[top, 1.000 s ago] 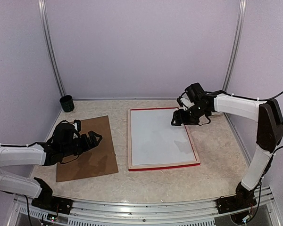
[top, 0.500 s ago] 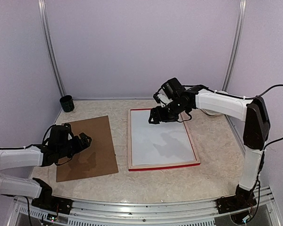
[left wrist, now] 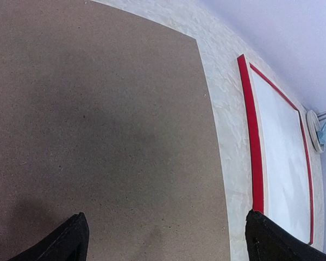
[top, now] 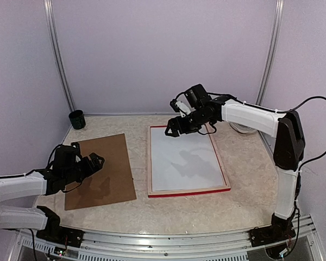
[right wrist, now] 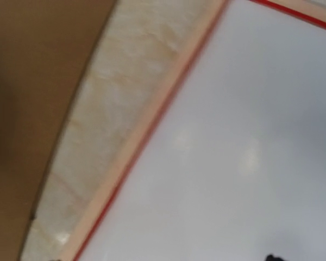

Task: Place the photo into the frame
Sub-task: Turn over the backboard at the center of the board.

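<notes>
The frame (top: 187,192) lies flat at the table's centre, pale wood rim up and red edges showing. A plain white sheet (top: 185,157) fills it; whether this is the photo's back I cannot tell, and no printed side shows. My right gripper (top: 171,126) hovers over the frame's far left corner, open and holding nothing. In the right wrist view both fingertips just peek in, above the white sheet (right wrist: 233,136) and wood rim (right wrist: 136,141). My left gripper (top: 98,161) hangs open and empty over the brown backing board (top: 106,168). Its black fingers (left wrist: 70,242) stand wide apart.
A dark green cup (top: 76,119) stands at the far left corner. A white round object with cable (top: 242,129) lies behind the frame's far right corner. Metal posts (top: 60,60) rise at the back on both sides. The left wrist view shows the frame's red edge (left wrist: 251,136) beside the board (left wrist: 98,109).
My right arm swung left from the frame's far right corner to its far left corner. My left gripper drew back leftward over the backing board.
</notes>
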You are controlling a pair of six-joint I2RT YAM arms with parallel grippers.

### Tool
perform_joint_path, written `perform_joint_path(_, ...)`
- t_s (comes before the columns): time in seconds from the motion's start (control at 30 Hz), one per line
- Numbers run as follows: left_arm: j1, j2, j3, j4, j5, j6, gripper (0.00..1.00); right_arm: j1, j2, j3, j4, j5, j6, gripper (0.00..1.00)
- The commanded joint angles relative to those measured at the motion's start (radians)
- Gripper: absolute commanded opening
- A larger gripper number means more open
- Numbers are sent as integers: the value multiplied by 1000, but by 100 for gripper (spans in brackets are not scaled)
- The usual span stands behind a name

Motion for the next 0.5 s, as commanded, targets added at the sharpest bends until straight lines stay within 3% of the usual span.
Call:
perform_joint_path(0.0, 2, -15, 2, -8, 17, -13, 99, -90, -59, -88, 98, -246, -42, 80)
perform_joint_path(0.07, -2, -14, 13, -19, 13, -16, 99, -153, -109, -171, 177, -400, 0, 81)
perform_joint_path(0.1, -6, -14, 20, -26, 7, -16, 99, -181, -132, -202, 209, -463, 14, 94)
perform_joint_path(0.13, -13, -13, 29, -34, -1, -16, 99, -200, -155, -236, 240, -497, 18, 98)
perform_joint_path(0.27, -46, -7, 63, -57, -30, -18, 99, -221, -277, -367, 380, -493, -1, 99)
perform_joint_path(0.47, -97, 6, 96, -78, -65, -31, 99, -280, -431, -613, 672, -631, 77, 99)
